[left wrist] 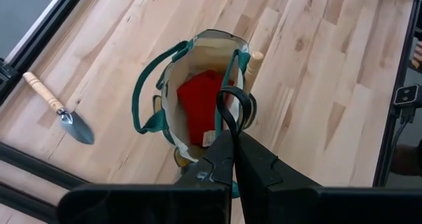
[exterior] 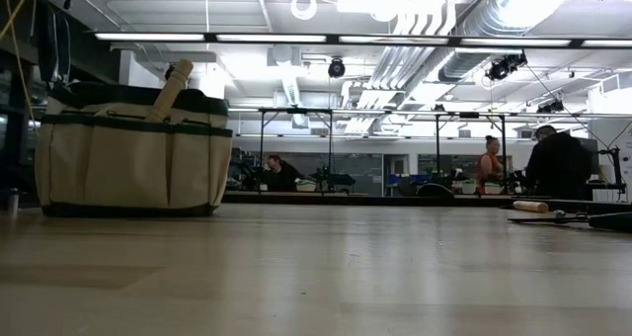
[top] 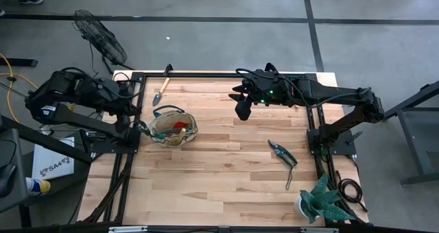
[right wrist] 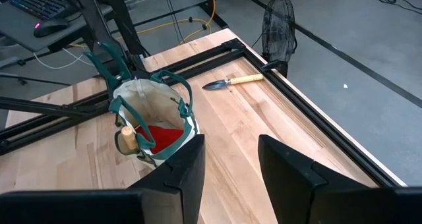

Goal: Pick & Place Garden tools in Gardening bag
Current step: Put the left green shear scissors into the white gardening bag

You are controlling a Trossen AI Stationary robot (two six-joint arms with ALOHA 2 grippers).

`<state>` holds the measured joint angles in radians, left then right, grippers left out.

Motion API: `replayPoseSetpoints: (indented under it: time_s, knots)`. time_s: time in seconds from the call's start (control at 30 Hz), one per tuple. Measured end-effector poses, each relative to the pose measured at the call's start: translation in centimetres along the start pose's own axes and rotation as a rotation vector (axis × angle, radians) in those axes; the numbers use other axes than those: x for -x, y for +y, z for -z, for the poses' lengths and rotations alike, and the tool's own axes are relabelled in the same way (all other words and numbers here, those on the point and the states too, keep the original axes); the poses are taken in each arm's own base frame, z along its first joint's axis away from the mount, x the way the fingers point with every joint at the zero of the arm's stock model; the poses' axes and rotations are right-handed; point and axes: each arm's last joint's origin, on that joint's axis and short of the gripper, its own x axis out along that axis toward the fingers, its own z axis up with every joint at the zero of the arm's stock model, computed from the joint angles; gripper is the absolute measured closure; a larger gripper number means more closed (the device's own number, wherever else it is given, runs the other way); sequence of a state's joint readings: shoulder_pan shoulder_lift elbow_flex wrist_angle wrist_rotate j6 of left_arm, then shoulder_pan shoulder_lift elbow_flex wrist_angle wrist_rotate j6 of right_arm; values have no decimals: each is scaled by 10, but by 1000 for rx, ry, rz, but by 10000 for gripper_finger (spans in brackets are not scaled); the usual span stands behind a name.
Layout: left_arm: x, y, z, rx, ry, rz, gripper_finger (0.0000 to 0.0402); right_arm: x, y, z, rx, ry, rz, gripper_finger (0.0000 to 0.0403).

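One round beige fabric gardening bag (top: 172,127) with green trim at table's left, red folded item (left wrist: 201,105) and wooden handle (exterior: 169,89) inside, one wooden-handled metal trowel (top: 162,88) beyond it, one green-handled shears (top: 282,154) at right, left gripper (left wrist: 235,112) fully closed over bag holding a green-handled tool, right gripper (right wrist: 231,159) half-parted, empty.

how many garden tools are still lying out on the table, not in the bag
2. A wooden-handled trowel lies at the far edge beyond the gardening bag; green-handled pruning shears lie toward the right side, near the potted plant. Nothing else shows, though the arms may hide some.

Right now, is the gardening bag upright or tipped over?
Upright: the gardening bag stands on its flat base, mouth up, with a wooden handle sticking out.
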<state>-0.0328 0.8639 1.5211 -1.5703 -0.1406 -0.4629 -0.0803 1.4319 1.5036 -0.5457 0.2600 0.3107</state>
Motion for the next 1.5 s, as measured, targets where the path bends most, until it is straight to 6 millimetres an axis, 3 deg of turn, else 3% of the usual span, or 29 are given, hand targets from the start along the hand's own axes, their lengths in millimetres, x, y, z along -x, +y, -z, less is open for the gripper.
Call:
replayPoseSetpoints:
  time_s: [0.87, 1.27, 1.5]
  knots:
    - [-18, -10, -13, -141, 78, -10, 401, 0, 0, 0, 1, 1, 0, 270]
    - [-46, -6, 5, -222, 190, -52, 401, 0, 0, 0, 2, 2, 0, 270]
    - [-50, -3, 5, -227, 177, -129, 401, 0, 0, 0, 2, 2, 0, 270]
